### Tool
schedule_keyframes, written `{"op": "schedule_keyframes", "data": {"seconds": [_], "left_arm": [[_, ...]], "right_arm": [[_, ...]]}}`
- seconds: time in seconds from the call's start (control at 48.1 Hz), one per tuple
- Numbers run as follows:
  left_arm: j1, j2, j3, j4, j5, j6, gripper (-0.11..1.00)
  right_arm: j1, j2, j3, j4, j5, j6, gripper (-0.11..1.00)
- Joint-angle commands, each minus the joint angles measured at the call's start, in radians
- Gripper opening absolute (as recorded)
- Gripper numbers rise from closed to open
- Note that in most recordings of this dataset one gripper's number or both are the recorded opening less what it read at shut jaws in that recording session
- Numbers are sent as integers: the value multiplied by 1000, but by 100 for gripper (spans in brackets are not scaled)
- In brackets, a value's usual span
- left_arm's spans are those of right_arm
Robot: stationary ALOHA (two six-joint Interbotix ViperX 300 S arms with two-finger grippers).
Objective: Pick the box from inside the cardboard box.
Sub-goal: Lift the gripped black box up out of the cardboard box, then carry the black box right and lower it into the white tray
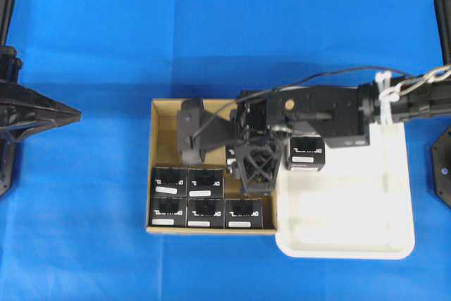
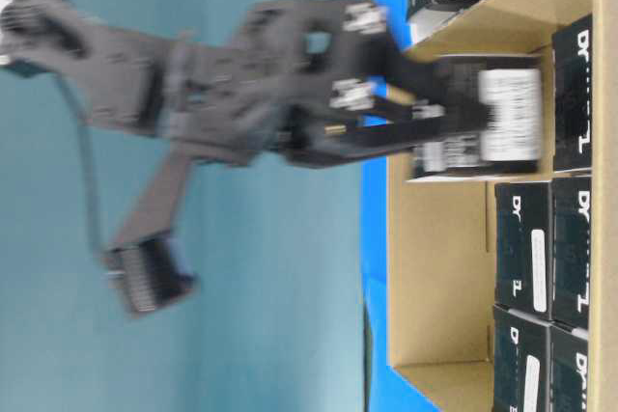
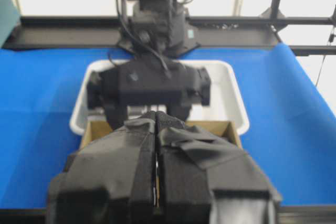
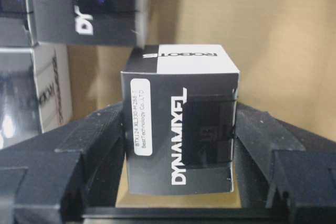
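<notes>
My right gripper (image 4: 178, 145) is clamped on the box (image 4: 181, 124), one dark finger (image 4: 79, 145) pressed to each side of it; the white label strip and the lettering face my wrist camera. In the table-level view the box (image 2: 478, 118) hangs above the brown floor of the cardboard box (image 2: 435, 267), clear of it. From overhead my right arm reaches across the white tray (image 1: 352, 209) into the carton (image 1: 163, 139), where five more black boxes (image 1: 205, 197) sit in two rows along the near wall. Another black box (image 1: 306, 153) rests in the tray. My left gripper (image 3: 156, 182) has its padded fingers pressed together, holding nothing, off at the left.
</notes>
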Motion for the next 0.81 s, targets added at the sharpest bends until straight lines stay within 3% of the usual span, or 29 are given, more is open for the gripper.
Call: {"op": "schedule_keyframes", "data": {"seconds": [0.0,0.145,0.415,0.582,0.789], "left_arm": [[2,5,-29,2,-5,0,-4],[8,5,-29,2,-5,0,-4],[8,6,-29,2,-5,0,-4],[8,6,-29,2,-5,-2,-4],[6,5,-29,2,-5,-3,-4]], "right_arm": [[-8,-40,-44,0,41,5,62],[-18,-114,-77,2,107,5,62],[-25,-287,-44,0,222,8,62],[-25,-371,26,0,258,15,62],[-25,-471,152,0,256,74,62]]}}
